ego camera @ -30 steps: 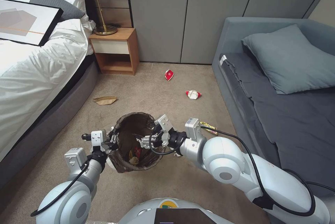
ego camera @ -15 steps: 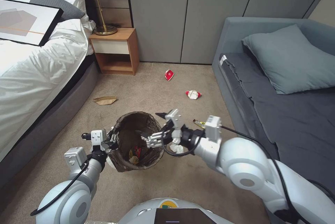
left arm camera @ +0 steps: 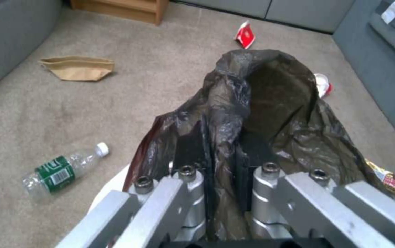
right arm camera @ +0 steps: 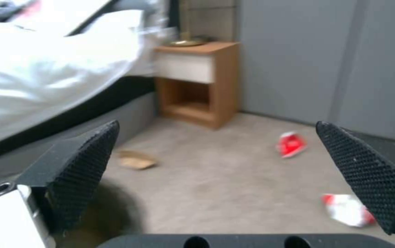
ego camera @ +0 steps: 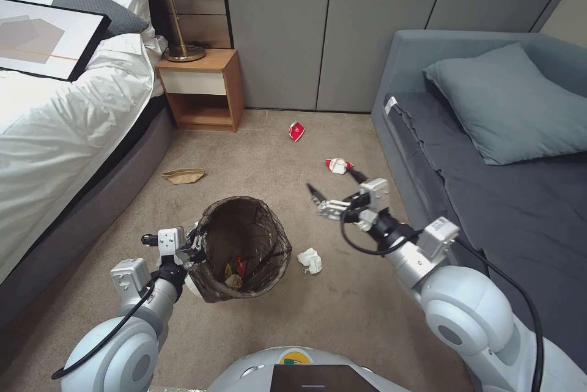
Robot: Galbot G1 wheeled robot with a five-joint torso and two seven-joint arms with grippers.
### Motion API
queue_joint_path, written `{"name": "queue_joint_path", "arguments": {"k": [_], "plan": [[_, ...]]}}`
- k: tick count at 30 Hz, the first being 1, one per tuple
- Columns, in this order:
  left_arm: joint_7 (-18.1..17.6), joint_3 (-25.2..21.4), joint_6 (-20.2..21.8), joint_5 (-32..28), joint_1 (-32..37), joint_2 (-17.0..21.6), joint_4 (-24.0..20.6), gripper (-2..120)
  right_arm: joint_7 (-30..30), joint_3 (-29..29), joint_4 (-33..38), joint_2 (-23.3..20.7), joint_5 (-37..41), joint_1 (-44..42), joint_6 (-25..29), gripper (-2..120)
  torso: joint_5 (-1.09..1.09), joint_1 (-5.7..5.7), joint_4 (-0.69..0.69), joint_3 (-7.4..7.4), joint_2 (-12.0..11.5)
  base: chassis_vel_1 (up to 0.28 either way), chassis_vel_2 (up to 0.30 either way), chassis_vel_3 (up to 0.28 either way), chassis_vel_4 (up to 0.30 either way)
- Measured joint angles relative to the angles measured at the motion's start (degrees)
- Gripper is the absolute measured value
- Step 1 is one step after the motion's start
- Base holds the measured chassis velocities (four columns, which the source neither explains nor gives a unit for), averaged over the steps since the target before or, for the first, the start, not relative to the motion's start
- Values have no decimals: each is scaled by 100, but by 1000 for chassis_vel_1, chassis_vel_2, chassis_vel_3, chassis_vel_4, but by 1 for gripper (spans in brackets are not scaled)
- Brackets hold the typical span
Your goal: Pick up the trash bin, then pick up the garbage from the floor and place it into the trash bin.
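Note:
The trash bin (ego camera: 244,245), a white pail lined with a dark brown bag, hangs just above the floor (ego camera: 275,159); wrappers lie in its bottom. My left gripper (ego camera: 195,244) is shut on its near-left rim, pinching the bag (left arm camera: 271,103) between its fingers (left arm camera: 193,155). My right gripper (ego camera: 335,184) hovers open and empty to the right of the bin and farther off, its pads (right arm camera: 82,172) wide apart. Garbage on the carpet: a white tissue (ego camera: 310,259), a red cup (ego camera: 296,130), a red-and-white cup (ego camera: 337,165), a brown paper bag (ego camera: 183,175), a bottle (left arm camera: 59,168), a yellow wrapper (left arm camera: 385,175).
A bed (ego camera: 55,129) runs along the left, with a wooden nightstand (ego camera: 205,89) and a lamp (ego camera: 177,7) at its head. A grey sofa (ego camera: 489,159) with a cushion borders the right. Grey wall panels (ego camera: 306,25) close the far side.
My right gripper has come up out of the bin's mouth and swung right and away from me, staying open. The tissue beside the bin is now uncovered. The left arm and the bin held still.

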Motion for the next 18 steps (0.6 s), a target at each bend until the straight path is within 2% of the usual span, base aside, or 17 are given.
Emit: {"name": "queue_joint_path", "arguments": {"k": [8,14,18], "plan": [[-5,-38,5,-42,7,52,0,8,-412,792,-220,644,-732,-903,628,100,0,0,-1,0,0,0,0,0,0],[-18,-39,20,-100,42,99,0,8,-625,900,-614,749,-929,-1095,753,100,-1,0,-1,0,0,0,0,0,0],[-21,-89,20,-120,55,129,0,8,-721,823,-1143,683,-1086,-964,746,100,0,0,0,0,0,0,0,0,0]]}}
